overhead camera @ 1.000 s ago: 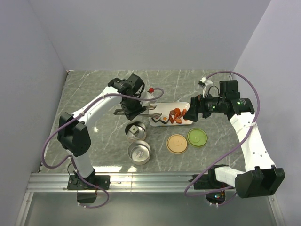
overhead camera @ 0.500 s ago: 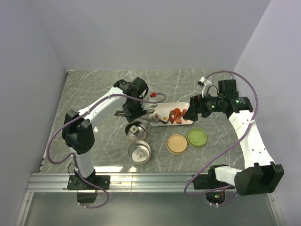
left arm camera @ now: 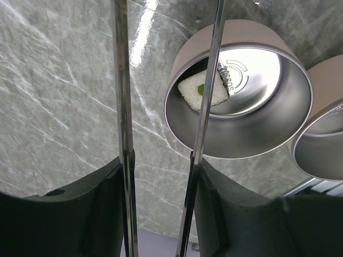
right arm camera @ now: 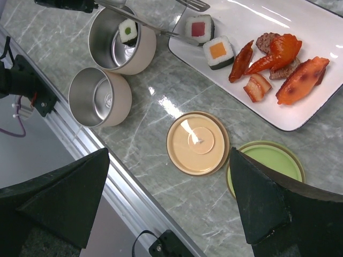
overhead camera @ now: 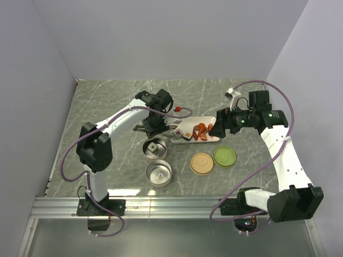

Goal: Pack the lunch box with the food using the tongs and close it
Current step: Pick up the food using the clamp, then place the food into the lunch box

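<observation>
My left gripper point(overhead camera: 153, 126) point(left arm camera: 161, 166) is shut on the silver tongs point(left arm camera: 122, 107). Their tips point(overhead camera: 174, 130) reach the left end of the white plate point(overhead camera: 210, 120), close to a red-topped sushi block point(right arm camera: 199, 28). The plate also holds an orange-topped block point(right arm camera: 218, 51) and several orange-red chunks point(right arm camera: 289, 67). The lunch box is two round metal cups. The far cup point(overhead camera: 154, 149) point(left arm camera: 278, 123) holds a white block with a green top point(left arm camera: 190, 91). The near cup point(overhead camera: 158, 174) point(right arm camera: 99, 96) holds nothing. My right gripper point(overhead camera: 216, 129) point(right arm camera: 170, 176) hangs open above the lids.
A tan lid point(overhead camera: 202, 163) point(right arm camera: 198, 143) and a green lid point(overhead camera: 224, 156) point(right arm camera: 268, 160) lie flat in front of the plate. The metal rail of the table's near edge point(overhead camera: 171, 206) runs just in front of the near cup. Grey walls close in left, right and back.
My left wrist has turned and come down a little, bringing the tongs' tips toward the plate. The right arm has not moved.
</observation>
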You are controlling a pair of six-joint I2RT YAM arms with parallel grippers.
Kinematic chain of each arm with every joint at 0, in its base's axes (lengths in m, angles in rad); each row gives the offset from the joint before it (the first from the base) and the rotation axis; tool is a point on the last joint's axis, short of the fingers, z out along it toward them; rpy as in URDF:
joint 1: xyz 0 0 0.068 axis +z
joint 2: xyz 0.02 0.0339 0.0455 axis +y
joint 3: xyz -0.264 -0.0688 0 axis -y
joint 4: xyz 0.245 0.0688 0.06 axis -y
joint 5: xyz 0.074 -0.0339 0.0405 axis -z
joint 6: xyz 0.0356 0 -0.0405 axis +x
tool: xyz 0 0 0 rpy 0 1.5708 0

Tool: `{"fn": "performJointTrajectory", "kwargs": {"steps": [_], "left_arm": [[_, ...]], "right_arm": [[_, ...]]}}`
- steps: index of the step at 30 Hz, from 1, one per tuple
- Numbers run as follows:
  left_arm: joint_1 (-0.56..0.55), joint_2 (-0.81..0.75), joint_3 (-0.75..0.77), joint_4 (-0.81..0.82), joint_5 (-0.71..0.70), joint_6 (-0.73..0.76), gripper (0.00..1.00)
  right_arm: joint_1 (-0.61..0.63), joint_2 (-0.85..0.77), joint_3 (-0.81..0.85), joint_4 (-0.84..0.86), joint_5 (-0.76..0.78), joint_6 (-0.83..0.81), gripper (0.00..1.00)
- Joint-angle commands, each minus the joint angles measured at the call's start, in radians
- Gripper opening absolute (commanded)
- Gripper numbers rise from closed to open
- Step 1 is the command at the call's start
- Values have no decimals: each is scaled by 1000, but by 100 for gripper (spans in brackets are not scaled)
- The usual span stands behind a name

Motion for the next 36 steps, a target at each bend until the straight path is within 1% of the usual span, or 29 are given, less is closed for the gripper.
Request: {"fn": "performJointTrajectory", "kwargs": {"steps": [1,7,8,14,23,28,29,36], "left_arm": [[-5,-3,30,3,-31,8,50],[-5,2,45,5,-34,-2,45],[-5,2,47,7,-31,-4,42],[-4,-23,44,23,-36,-16,34],[-4,-84,87,-1,12,-32,28],[5,-148,96,-38,26,-39,27],[13,-161,93,-42,45,-41,26],[62,-354,-20,-75,95,-35,26]], "right_arm": [[-8,-1,10,-6,-7,-17,100],[-9,4,15,-7,-10,-17,100],[-8,4,16,-7,-10,-17,100],[-8,-4,12,-9,-4,-18,100],[-8,-8,22,-16,-11,-17,100],[-8,-10,38,-33,-7,-21,100],[-8,-8,41,-36,-8,-24,100],[-8,-7,45,-53,-15,-30,100]]}}
